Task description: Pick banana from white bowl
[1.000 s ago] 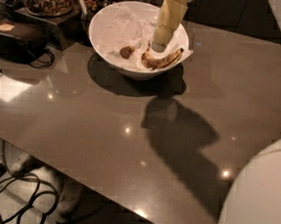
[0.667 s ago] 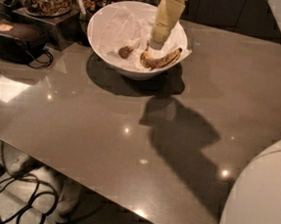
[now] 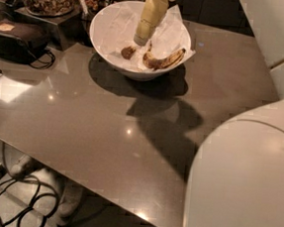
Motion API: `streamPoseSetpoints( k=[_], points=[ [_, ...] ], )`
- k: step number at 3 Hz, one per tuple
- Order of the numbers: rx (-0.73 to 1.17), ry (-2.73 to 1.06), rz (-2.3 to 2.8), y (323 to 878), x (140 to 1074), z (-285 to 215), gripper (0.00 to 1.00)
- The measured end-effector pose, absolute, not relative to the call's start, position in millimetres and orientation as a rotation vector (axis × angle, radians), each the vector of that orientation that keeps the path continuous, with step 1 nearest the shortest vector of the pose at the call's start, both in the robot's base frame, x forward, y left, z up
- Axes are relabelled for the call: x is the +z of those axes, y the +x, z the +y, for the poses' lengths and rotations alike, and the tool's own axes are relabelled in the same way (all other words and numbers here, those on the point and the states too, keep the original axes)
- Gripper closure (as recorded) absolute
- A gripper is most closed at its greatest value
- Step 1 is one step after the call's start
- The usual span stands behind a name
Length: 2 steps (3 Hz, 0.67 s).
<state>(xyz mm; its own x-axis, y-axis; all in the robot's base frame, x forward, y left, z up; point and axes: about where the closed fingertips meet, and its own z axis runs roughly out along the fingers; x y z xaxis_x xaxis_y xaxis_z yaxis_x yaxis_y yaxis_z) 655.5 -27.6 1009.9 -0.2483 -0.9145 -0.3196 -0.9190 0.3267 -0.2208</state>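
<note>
While the grey table (image 3: pixel 105 132) and the white bowl (image 3: pixel 135 74) at its far edge sit as before, the gripper (image 3: pixel 141 40) has slid left above the bowl. Its tip is now well above the banana (image 3: pixel 164 60) and the small brown lump (image 3: pixel 128 51). Whether the claw is spread or pressed together, I cannot tell. The banana lies unlifted at the bowl's right side, so the grasp probably needs re-aiming rightward.

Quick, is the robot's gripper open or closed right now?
Gripper: cannot be told. It hangs above the white bowl, just left of the banana, which lies in the bowl.
</note>
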Motion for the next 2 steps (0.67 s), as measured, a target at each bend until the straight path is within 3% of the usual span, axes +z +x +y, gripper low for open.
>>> streamPoseSetpoints(
  k=[2],
  points=[
    [0.032,-1.577,2.316,690,975,-13,0.15]
  ],
)
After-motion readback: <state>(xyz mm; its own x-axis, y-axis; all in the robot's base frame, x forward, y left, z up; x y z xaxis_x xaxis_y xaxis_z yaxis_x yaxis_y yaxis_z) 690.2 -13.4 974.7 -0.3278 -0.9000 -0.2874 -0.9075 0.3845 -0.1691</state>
